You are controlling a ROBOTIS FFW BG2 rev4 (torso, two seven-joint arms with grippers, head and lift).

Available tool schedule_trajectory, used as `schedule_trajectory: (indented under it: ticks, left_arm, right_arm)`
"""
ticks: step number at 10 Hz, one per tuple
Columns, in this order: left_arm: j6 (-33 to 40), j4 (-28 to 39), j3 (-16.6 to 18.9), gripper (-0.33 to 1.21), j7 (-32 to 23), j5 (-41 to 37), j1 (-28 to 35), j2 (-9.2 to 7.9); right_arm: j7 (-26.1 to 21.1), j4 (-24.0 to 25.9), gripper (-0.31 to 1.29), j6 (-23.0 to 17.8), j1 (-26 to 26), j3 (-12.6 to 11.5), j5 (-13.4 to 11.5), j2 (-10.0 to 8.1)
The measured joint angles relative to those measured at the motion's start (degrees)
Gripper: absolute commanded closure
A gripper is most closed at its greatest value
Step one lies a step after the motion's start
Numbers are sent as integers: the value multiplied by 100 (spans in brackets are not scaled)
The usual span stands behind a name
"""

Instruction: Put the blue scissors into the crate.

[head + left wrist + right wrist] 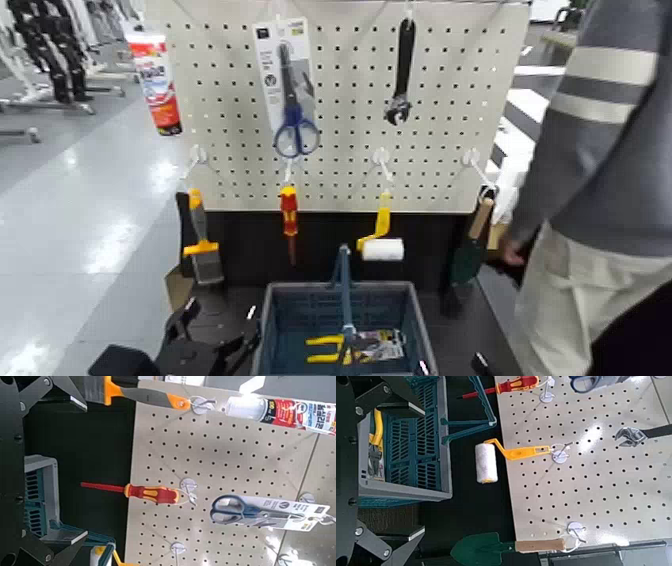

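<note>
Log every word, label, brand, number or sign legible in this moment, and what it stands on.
No text reads with certainty.
Scissors card: print too small.
Red-and-white tube: lettering, Korean in part, too blurred to quote.
Pliers card: print too small.

Bright pegboard glare, softly blurred floor

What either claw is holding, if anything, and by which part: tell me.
Nothing is held: the left claw and the right claw, low on either side of the crate, both stand open and empty.
</note>
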State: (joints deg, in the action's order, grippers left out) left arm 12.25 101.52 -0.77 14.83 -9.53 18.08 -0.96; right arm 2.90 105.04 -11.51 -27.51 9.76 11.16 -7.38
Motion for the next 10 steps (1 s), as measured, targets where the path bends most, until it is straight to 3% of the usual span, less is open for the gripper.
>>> schedule_trajectory:
  ticks: [6,10]
  left_arm:
    - [-1103,54,569,22,1657,-154,-1006,-12]
    - [-1536,56,739,25,2159,-249,-1639,-155]
  right_arm:
    - [-1,1,26,-9,28,7,9,-9]
    - [-10,0,26,-18,75,34,9,-9]
